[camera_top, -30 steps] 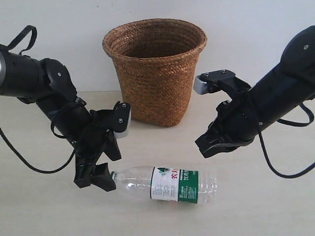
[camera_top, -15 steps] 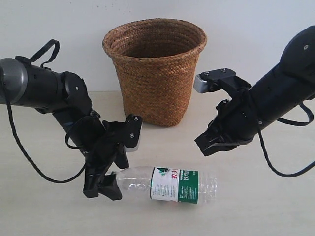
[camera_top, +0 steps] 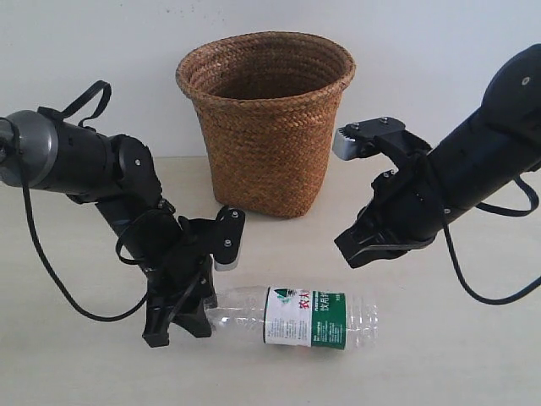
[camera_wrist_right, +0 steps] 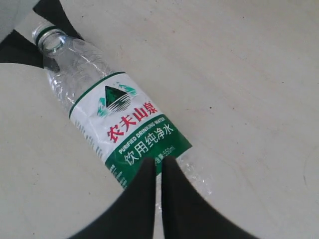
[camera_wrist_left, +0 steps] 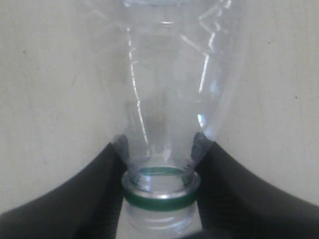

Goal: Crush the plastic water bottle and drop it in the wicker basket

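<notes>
Left gripper [camera_top: 201, 283] closed on the neck of the bottle [camera_top: 304, 317].
Bottle lies on its side, uncrushed, on the desk [camera_top: 439, 355] in front of the basket [camera_top: 270, 144]. Left jaws have slid in over the last second to close on its neck, nudging it sideways. Right gripper [camera_top: 351, 249] is unmoved beside the basket, jaws pressed together, empty. Grasp looks made; crushing not begun.
</notes>
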